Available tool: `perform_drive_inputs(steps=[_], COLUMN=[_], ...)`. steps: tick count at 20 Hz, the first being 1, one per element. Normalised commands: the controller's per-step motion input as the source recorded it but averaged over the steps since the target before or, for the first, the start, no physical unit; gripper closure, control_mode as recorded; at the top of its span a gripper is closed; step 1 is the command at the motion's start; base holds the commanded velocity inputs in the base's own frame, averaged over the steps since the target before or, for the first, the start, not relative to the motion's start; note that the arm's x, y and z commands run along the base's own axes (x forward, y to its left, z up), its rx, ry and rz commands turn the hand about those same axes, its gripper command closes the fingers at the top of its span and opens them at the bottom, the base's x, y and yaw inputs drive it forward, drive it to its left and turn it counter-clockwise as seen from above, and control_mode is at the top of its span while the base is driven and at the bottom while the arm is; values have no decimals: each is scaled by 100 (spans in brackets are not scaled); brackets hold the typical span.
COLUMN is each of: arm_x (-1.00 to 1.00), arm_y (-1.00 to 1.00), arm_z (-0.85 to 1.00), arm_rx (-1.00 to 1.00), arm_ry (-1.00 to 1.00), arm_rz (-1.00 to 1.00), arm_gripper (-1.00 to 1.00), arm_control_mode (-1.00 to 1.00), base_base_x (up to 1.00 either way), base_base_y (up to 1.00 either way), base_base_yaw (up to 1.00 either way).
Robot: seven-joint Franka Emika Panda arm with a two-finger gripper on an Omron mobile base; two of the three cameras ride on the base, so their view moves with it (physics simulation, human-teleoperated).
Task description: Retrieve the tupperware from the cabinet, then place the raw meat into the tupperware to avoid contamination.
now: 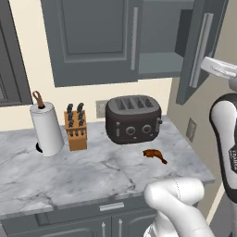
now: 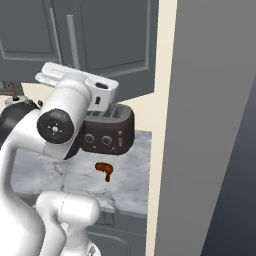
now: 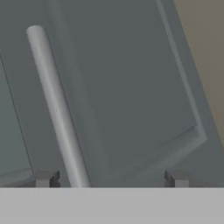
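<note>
The cabinet (image 1: 92, 37) hangs above the counter with its left door closed and its right door (image 1: 210, 28) swung open. A dark squarish shape (image 1: 183, 30) on the shelf inside, half hidden by that door, looks like the tupperware. My gripper (image 3: 111, 179) is open right in front of the open door's panel. Its silver bar handle (image 3: 54, 105) runs between the fingertips, close to the left one (image 3: 46, 178). My hand (image 1: 217, 67) sits beside that handle (image 1: 202, 48). The raw meat (image 1: 155, 155) (image 2: 104, 170) lies on the marble counter (image 1: 69, 171) in front of the toaster.
A black four-slot toaster (image 1: 133, 119) (image 2: 107, 132) stands at the back of the counter. Left of it are a knife block (image 1: 76, 125) and a paper towel roll (image 1: 46, 127). A side wall with an outlet (image 1: 190, 128) closes the counter's right end.
</note>
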Motion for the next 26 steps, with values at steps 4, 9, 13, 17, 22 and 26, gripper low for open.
perform_drive_inputs(steps=[4, 9, 13, 17, 22, 26], arm_x=[-51, -71, -79, -76, -51, -34], arm_y=[-17, 6, 14, 17, 51, 77], arm_z=[10, -12, -26, -26, -7, -9], arm_rx=[-2, -17, -25, -25, -29, -32], arm_ry=[2, 7, 13, 17, 7, 0], arm_rz=[1, 3, 5, 5, 11, 12], arm_gripper=[-100, -100, -100, -100, -100, -100], arm_control_mode=[-100, -100, -100, -100, -100, -100], base_base_x=[0, 0, 0, 0, 0, 0], base_base_y=[0, 0, 0, 0, 0, 0], base_base_yaw=[0, 0, 0, 0, 0, 0])
